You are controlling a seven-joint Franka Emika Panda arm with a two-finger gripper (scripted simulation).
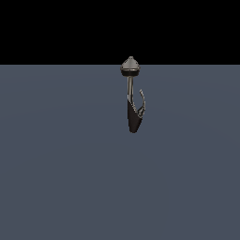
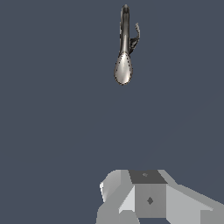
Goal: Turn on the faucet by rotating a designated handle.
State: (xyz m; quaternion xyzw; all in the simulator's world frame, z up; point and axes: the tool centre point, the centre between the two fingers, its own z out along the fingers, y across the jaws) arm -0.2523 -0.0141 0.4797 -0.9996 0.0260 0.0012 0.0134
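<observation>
The faucet (image 1: 133, 115) stands alone on the flat blue-grey floor, near the middle of the exterior view. A grey cone-shaped cap (image 1: 131, 65) tops its thin stem, and a dark tapered body hangs below. The handle (image 1: 142, 101), a thin silver curved prong, branches off the body toward the exterior view's right. From the wrist view the faucet (image 2: 124, 43) appears from above and at a distance, with the handle (image 2: 137, 33) beside it. No gripper fingers show in either view.
A pale grey blocky part of the arm (image 2: 148, 199) fills the edge of the wrist view, well away from the faucet. Uniform blue-grey floor (image 1: 56, 164) surrounds the faucet, with a black background behind it.
</observation>
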